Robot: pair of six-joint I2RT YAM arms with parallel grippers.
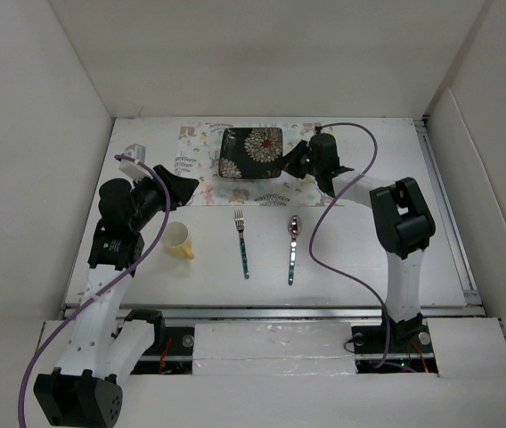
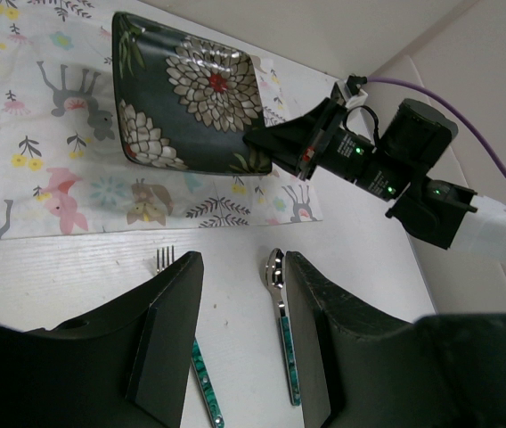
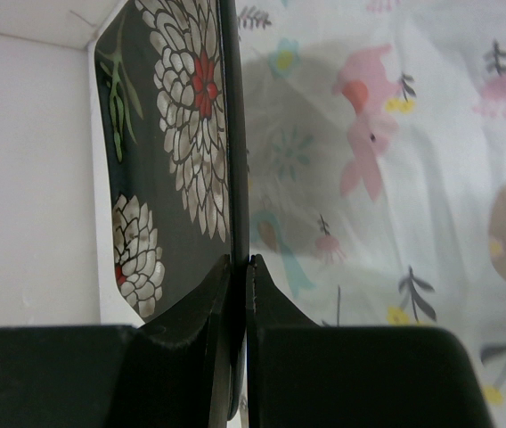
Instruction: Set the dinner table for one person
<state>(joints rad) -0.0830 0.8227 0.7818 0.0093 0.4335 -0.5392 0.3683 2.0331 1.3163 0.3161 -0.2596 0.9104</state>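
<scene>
Right hand [image 3: 240, 267] pinches the rim of a black floral square plate [image 1: 251, 152] on the animal-print placemat [image 1: 196, 152].
White bench [image 1: 351, 259], white-walled enclosure; left hand [image 2: 240, 339] open, empty, left of the fork [image 1: 242, 242] and spoon [image 1: 293, 248]; yellow cup [image 1: 178, 239] nearby.

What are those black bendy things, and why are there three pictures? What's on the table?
They are two robot arms, each ending in a two-finger pincher. One picture comes from a camera high above; the other two come from small cameras on each arm's wrist, so you see its own fingers up close.

On the white dinner table lies a placemat with animals and leaves. A dark flowered plate is over it, and the right gripper pinches the plate's edge, holding it tilted. Nearer the arms lie a fork and a spoon, side by side, and a yellow cup. The left gripper is open and holds nothing.
</scene>
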